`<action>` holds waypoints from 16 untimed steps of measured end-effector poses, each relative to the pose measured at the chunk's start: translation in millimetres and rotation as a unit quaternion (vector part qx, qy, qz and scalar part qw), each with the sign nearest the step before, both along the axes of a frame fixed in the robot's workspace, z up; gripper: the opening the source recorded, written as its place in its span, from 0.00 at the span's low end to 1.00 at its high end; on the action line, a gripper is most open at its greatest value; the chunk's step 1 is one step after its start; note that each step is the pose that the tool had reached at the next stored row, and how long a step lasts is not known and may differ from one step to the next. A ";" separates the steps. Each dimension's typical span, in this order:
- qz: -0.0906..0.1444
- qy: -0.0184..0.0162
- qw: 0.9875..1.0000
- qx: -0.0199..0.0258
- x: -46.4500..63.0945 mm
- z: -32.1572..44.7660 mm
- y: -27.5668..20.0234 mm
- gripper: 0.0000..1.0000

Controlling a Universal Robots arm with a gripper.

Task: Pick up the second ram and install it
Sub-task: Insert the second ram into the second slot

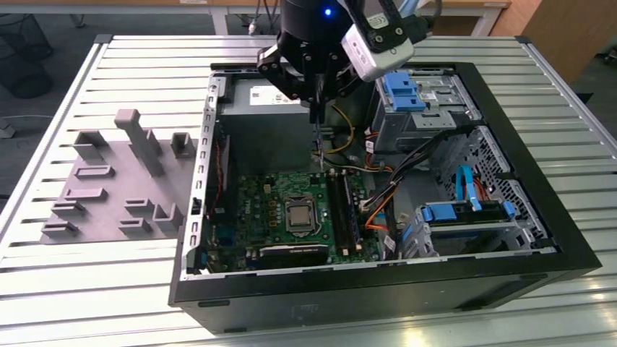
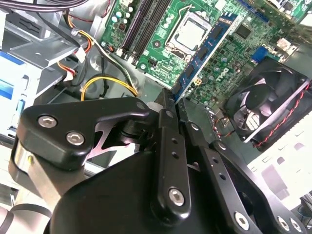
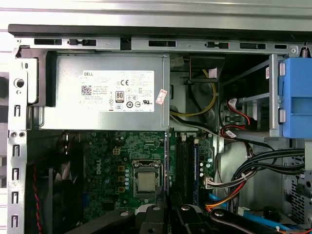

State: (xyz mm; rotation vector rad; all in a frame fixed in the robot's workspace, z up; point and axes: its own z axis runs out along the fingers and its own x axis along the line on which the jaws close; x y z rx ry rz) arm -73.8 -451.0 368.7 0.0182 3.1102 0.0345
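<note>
Slatted grey metal desk (image 1: 115, 289) carries one open black computer case (image 1: 540, 253) and one grey slotted holder block (image 1: 106, 188). Arm's black gripper (image 2: 171, 100) hangs over the large green motherboard (image 1: 279, 195), jaws pinching the second ram (image 2: 207, 46), a long narrow blue stick held edge-down above the black slots (image 3: 187, 163). Picked up: yes. Seated: not yet.

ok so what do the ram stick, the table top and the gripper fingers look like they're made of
Ram stick: blue circuit board, matte, with dark chips along it; likely fibreglass laminate.
Table top: pale ribbed slats with a soft sheen, probably aluminium.
Gripper fingers: black, smooth, satin, fastened with bright screws; anodised metal or hard plastic, hard to tell which.
</note>
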 end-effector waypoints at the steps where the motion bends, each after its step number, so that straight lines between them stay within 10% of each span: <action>1: -0.001 0.000 1.000 0.000 0.1 -0.7 -1.0 0.14; 16: -0.005 0.000 1.000 0.000 20.8 -24.9 -6.7 0.14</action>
